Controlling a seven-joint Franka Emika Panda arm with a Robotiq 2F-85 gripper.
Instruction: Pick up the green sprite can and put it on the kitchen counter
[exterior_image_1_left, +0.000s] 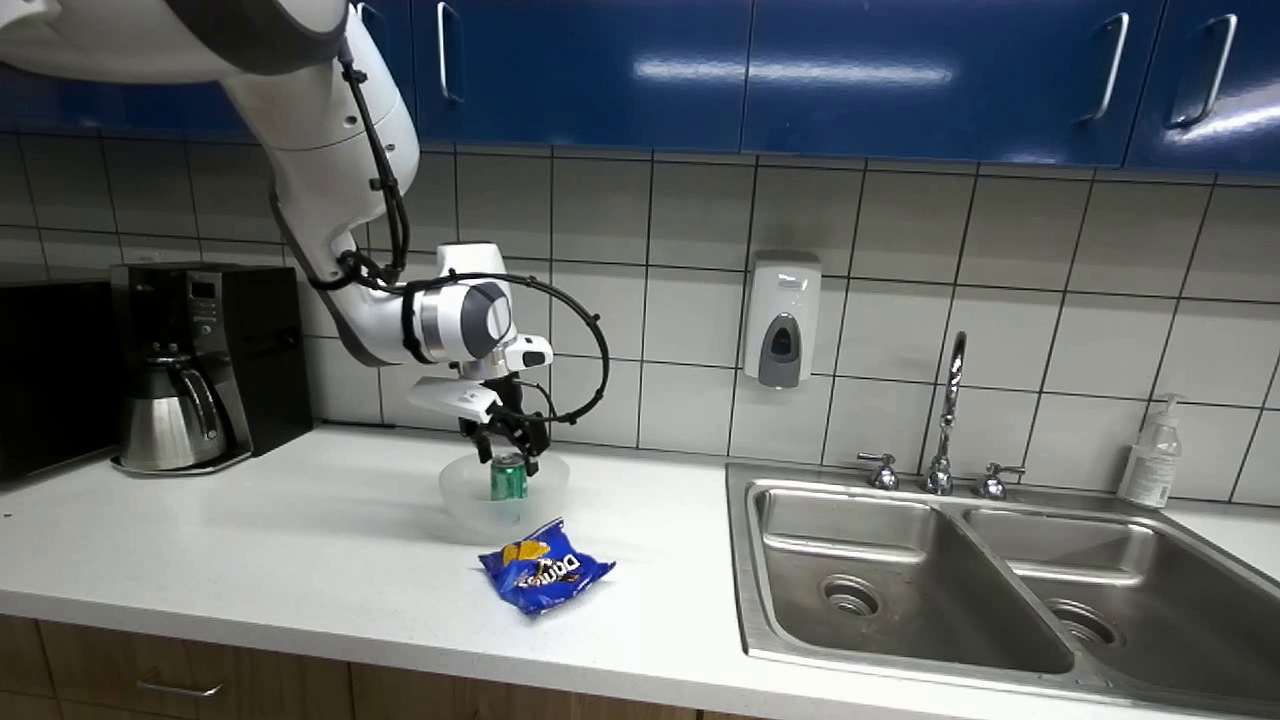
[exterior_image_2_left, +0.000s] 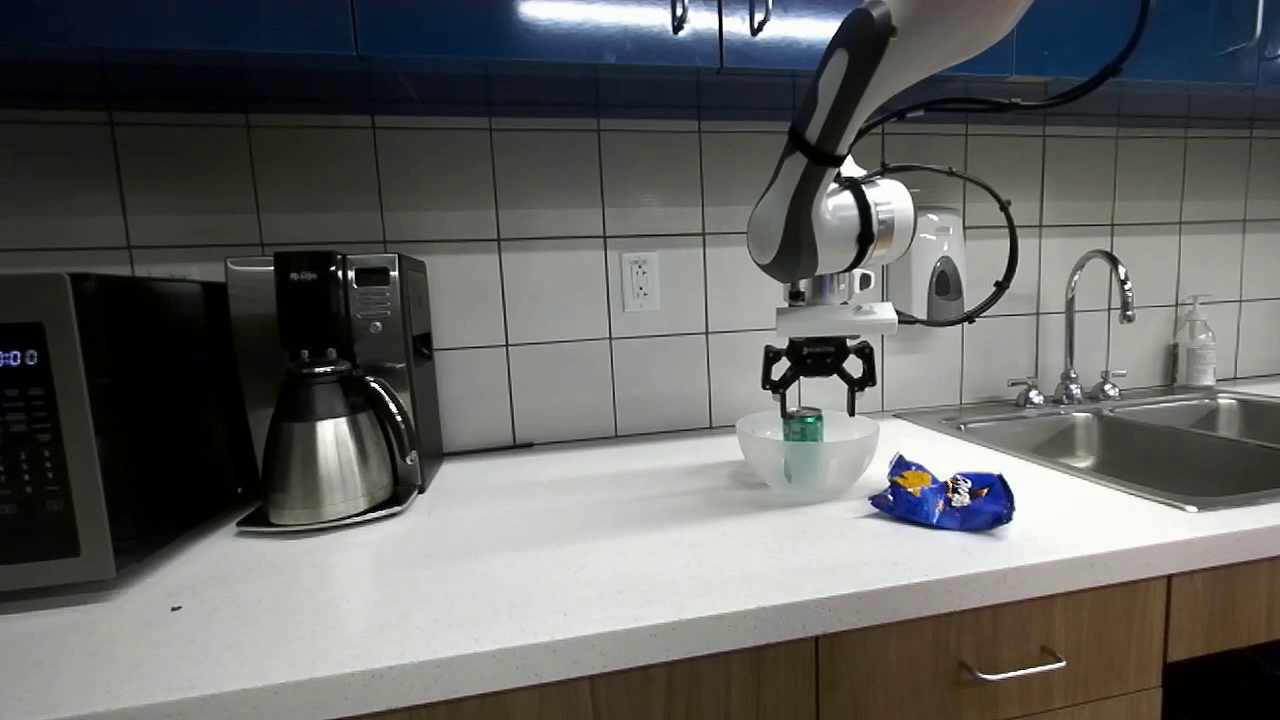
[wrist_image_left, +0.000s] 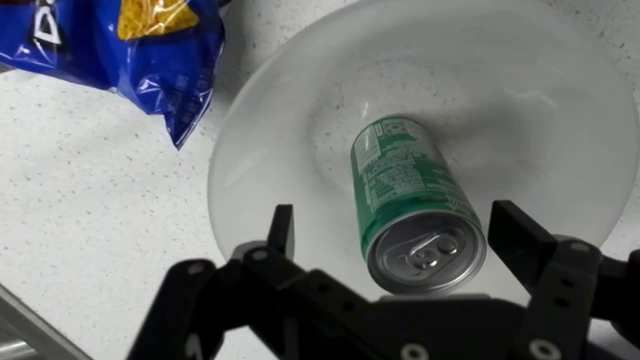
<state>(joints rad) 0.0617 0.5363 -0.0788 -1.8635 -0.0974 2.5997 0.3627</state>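
“D” on packet (wrist_image_left: 112, 52), “:00” on microwave (exterior_image_2_left: 140, 430)

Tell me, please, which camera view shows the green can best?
The wrist view: it shows the green can large, with its top and printed side visible. In both exterior views the can appears small, its lower part only faint through the translucent bowl.

One green cylindrical metal can (wrist_image_left: 417, 205), one round translucent bowl (exterior_image_2_left: 845, 460), one crumpled blue packet (exterior_image_1_left: 545, 568), two rectangular steel basins (exterior_image_1_left: 920, 590) and one black two-fingered end effector (exterior_image_2_left: 818, 410) are showing.
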